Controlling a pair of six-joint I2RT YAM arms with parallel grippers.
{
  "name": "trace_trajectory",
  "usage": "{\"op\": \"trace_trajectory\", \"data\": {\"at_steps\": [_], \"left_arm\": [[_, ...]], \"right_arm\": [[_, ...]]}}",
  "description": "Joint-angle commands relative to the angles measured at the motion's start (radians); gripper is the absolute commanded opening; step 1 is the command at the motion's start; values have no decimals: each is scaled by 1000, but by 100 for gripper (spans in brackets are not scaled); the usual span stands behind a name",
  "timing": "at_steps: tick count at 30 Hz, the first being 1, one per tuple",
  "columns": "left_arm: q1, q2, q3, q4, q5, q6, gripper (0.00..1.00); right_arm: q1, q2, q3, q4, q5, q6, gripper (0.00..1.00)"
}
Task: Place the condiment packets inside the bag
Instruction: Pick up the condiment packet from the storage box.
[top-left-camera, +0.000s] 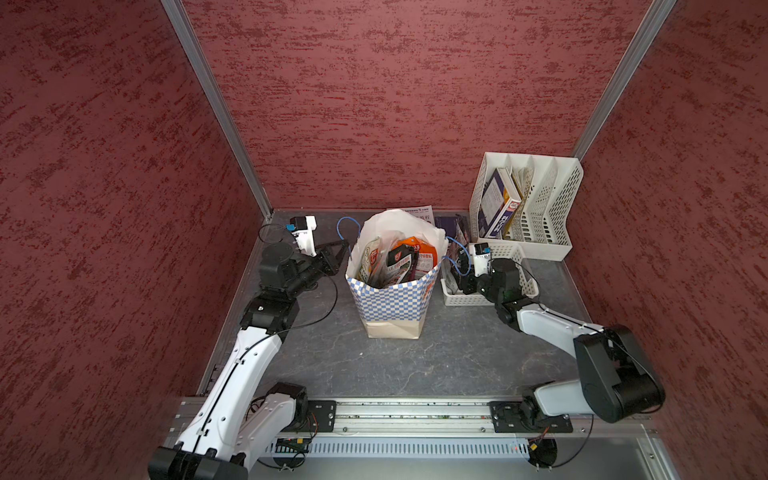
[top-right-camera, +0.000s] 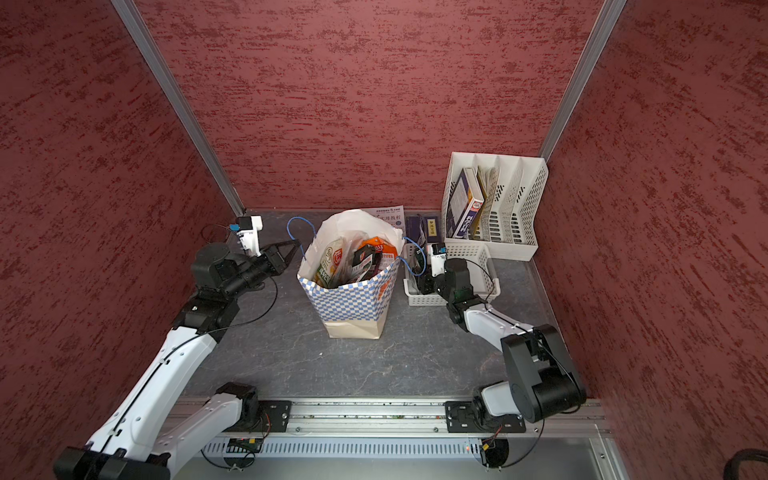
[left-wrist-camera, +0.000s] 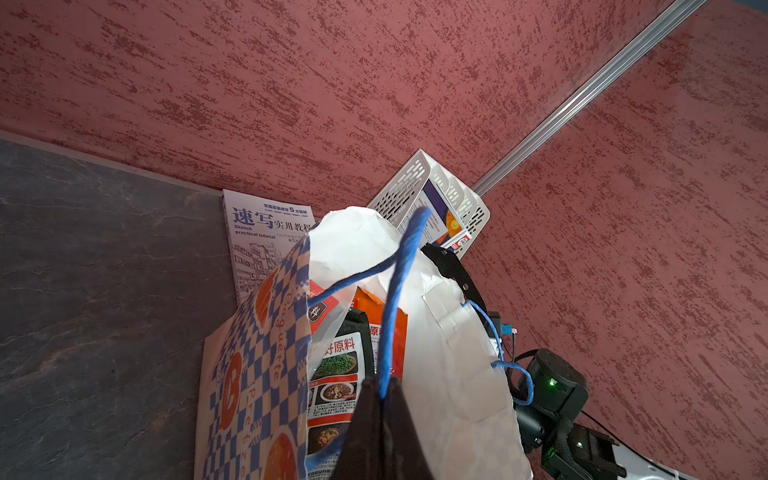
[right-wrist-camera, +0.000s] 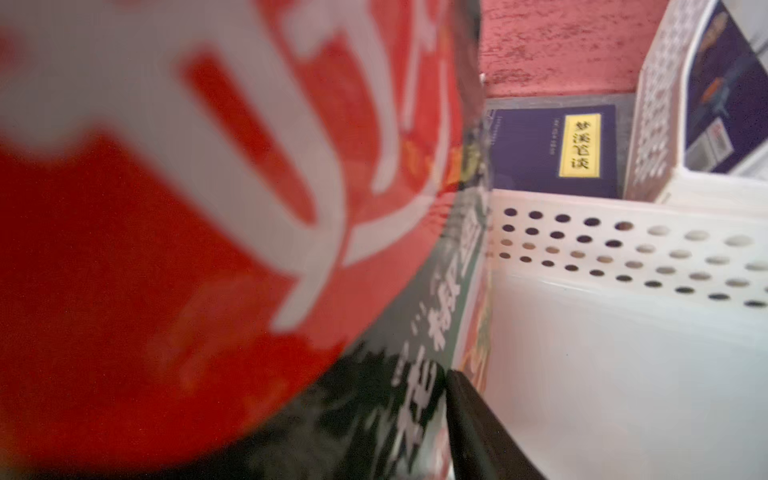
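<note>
At the centre of the tabletop (top-left-camera: 457, 353) stands one bag (top-left-camera: 390, 299), upright, with its mouth open. Condiment packets (top-left-camera: 399, 259) stand inside it. Three can be told apart in both top views: one pale-and-green, one black, one orange. The bag has two blue cord handles. The left gripper (left-wrist-camera: 382, 399) is clamped on one cord handle (left-wrist-camera: 399, 291) at the bag's left rim. The other hangs over the right rim, between the bag and the basket (top-left-camera: 515, 253).

The one white perforated basket sits just beside the bag on its right. The right gripper (top-left-camera: 460, 276) reaches down into it. In the right wrist view one red-and-dark-green packet (right-wrist-camera: 208, 249) fills most of the frame, just beside a single black finger (right-wrist-camera: 473, 436). Whether the jaws grip it cannot be told.

Behind the bag, one white booklet (left-wrist-camera: 257, 232) lies flat against the rear wall. Behind the basket lies one dark blue book (right-wrist-camera: 552, 149). One white file rack (top-left-camera: 552, 199) stands in the rear right corner, with at least two books (top-left-camera: 498, 203) leaning in it.
</note>
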Motion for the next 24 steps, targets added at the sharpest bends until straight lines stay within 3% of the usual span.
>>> {"op": "trace_trajectory", "data": {"at_steps": [1,4,7,14,18,21,24], "left_arm": [[2,-39,14,63,12,33,0],[2,-40,12,56,12,38,0],[2,-41,8,53,12,37,0],[4,-45,7,31,10,63,0],[1,-48,6,25,17,81,0],[1,-44,9,21,34,97,0],[-1,-40,14,23,56,107,0]], "right_arm": [[-2,8,15,74,118,43,32],[-3,-28,0,64,153,37,12],[-3,-128,-20,21,195,2,0],[-3,-498,63,-371,334,-118,0],[-2,-660,223,-658,426,-136,0],[-3,-679,401,-830,314,-151,0],[-3,-579,634,-1058,116,-121,0]]}}
